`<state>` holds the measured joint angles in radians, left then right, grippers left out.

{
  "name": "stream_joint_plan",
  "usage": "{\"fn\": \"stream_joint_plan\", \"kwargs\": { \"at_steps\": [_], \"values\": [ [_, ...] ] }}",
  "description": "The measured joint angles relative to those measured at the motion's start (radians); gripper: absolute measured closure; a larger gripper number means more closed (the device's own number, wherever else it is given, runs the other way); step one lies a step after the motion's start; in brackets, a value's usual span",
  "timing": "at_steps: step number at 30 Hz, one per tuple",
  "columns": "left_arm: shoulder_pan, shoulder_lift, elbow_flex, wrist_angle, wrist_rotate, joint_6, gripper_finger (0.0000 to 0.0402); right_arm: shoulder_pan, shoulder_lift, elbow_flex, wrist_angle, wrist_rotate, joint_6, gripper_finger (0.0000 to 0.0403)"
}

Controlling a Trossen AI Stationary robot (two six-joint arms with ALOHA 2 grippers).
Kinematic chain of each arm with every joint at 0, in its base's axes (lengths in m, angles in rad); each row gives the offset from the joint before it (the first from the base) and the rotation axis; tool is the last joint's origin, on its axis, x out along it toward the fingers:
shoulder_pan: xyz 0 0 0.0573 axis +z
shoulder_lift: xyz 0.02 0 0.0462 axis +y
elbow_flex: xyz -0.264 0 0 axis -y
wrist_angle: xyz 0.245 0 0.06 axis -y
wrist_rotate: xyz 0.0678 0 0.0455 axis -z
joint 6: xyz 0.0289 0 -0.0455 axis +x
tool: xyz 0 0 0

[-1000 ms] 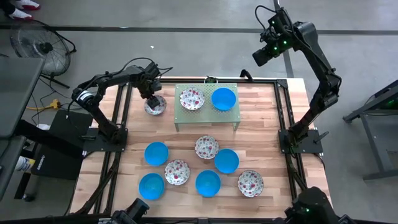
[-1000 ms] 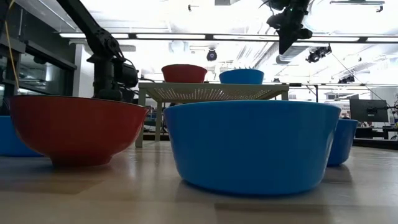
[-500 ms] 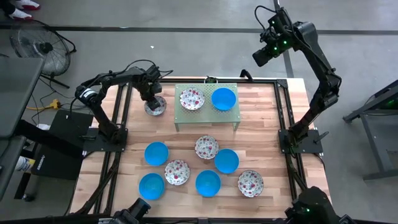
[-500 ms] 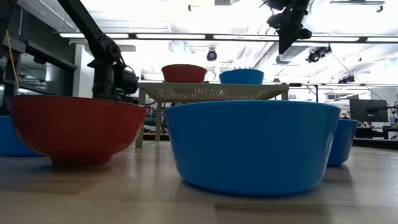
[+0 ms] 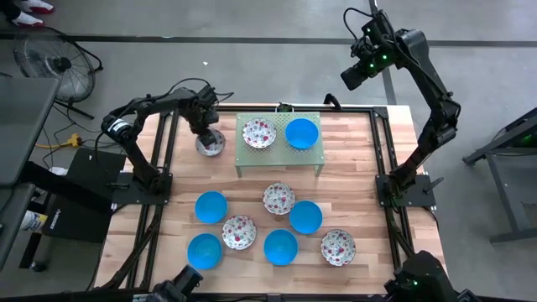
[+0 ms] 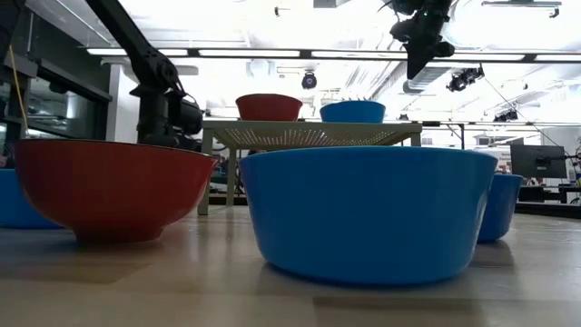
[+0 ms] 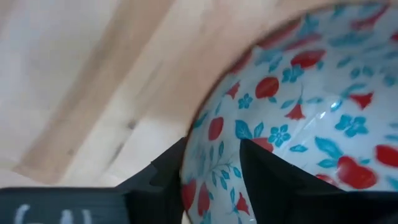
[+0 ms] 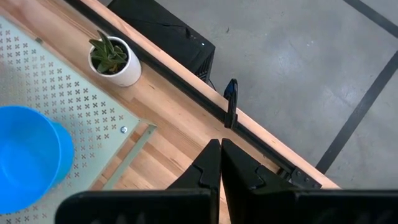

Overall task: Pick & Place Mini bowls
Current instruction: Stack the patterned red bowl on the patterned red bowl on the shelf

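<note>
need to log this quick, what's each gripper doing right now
Left gripper: fingers straddling the rim of a floral bowl left of the green stand; grip cannot be told.
Right gripper: shut, empty, raised above the table's far right corner.

Right gripper [image 8: 220,163] at bottom centre, fingers pressed together; blue bowl [image 8: 28,155] at left on green perforated stand [image 8: 74,106]; potted plant [image 8: 114,60] upper left; wooden table edge [image 8: 180,118] diagonal.

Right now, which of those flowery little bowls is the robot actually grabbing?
The floral bowl alone on the table left of the green stand. The left gripper straddles its rim, one finger inside, one outside; every other floral bowl sits untouched.
</note>
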<state>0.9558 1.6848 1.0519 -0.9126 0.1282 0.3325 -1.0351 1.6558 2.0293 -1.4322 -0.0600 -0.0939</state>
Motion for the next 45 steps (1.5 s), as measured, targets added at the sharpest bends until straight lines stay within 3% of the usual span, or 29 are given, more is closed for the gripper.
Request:
{"fn": "stream_joint_plan", "kwargs": {
  "at_steps": [9,45],
  "values": [
    [0.000,0.000,0.048,-0.032,-0.005,0.028,0.0313,0.000,0.000,0.000,0.000,0.000,-0.011,0.0402],
    [0.000,0.000,0.046,-0.023,-0.067,0.077,0.0314,0.000,0.000,0.000,0.000,-0.007,-0.038,0.0402]
  ]
}}
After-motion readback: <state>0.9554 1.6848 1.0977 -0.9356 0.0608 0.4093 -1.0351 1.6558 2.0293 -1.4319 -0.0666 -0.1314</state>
